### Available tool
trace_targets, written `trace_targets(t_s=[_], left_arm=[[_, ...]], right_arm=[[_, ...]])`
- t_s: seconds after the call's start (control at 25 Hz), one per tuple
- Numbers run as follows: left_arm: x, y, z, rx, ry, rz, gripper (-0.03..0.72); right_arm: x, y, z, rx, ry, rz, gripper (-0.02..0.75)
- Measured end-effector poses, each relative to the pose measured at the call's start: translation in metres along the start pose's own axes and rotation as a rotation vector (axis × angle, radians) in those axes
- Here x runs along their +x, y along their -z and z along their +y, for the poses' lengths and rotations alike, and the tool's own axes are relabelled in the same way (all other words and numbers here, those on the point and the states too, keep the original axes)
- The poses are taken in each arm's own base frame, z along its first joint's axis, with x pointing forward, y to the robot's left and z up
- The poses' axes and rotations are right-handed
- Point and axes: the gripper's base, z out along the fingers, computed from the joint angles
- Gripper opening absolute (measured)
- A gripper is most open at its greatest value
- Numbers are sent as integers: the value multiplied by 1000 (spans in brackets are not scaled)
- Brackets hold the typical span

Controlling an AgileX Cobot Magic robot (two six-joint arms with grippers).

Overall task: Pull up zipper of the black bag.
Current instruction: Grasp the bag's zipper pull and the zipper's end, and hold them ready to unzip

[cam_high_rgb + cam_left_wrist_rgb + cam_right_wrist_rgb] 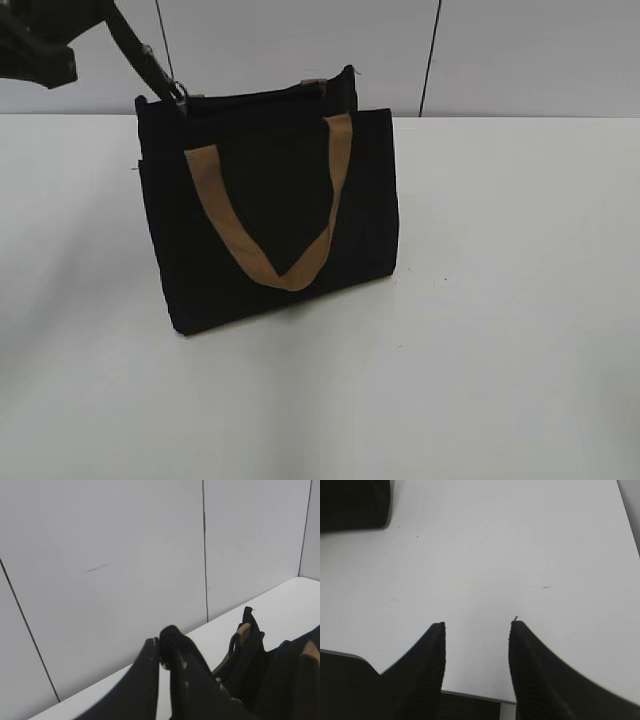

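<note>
1. Starting at the left: the left gripper (178, 97) sits above and left of the black bag (270, 215), its fingers shut on dark fabric rising from the upper left corner. In the left wrist view the two fingers (150, 680) stand nearly together with a dark lump of fabric (172, 637) pinched between their tips. Whether that lump is the bag's corner or part of the zipper I cannot tell.
2. Judging from this, the left claw's job is to anchor the bag. It should keep a firm pinch and resist any pull along the top edge, so the bag does not slide or tip.
3. Moving right along the top: the zipper (260, 96) runs along the bag's upper edge, and a small pale metal piece (313, 84) near the far right end may be the pull tab; it is too small to be sure.
4. The front tan strap handle (270, 225) hangs down the face, clear of the zipper line.
5. Farthest right: the right gripper (476, 630) hangs over the bare white table (495, 555), jaws wide apart and holding nothing, absent from the exterior view. It likely needs to come to the tab, close squarely on it and draw along the zipper line, not upward.
</note>
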Motion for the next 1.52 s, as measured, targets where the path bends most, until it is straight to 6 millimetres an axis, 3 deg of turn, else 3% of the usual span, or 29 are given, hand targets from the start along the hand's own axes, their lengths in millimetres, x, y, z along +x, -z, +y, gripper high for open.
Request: trace_targets(t_s=[0.8,1.32,1.52], left_arm=[[5,-8,0,25,-4,8,19],[-5,-47,16,80,-99,20,19],[-13,-57,19,117,-111,19,19]], right_arm=[[-3,1,10,-109,-66,-32,305],[-7,1,14,-158,-44,-65,302],[-33,-10,21,-287,45,-137,302]])
